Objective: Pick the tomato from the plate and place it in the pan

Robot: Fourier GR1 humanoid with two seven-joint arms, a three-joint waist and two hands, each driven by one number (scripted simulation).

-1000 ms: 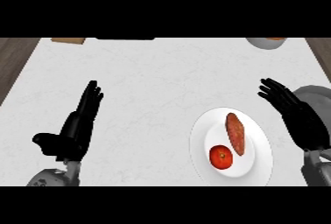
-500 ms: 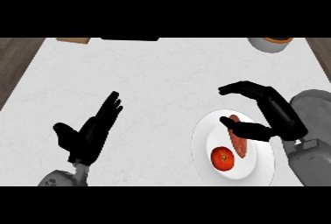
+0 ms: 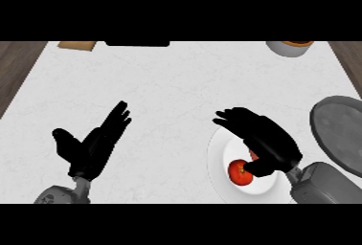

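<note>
Tomato: round, no long axis evident; near part of plate.
Right hand: open, fingers relaxed, above plate.
Left hand: open, left.

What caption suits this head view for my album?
Right robot hand hovers over the tomato on its plate, pan alongside.

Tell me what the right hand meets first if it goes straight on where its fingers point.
Nothing close: the right hand points up-left, off the plate and over the counter, roughly toward the dark object at the far edge. The tomato sits back by its palm, not ahead. Height is unclear.
</note>
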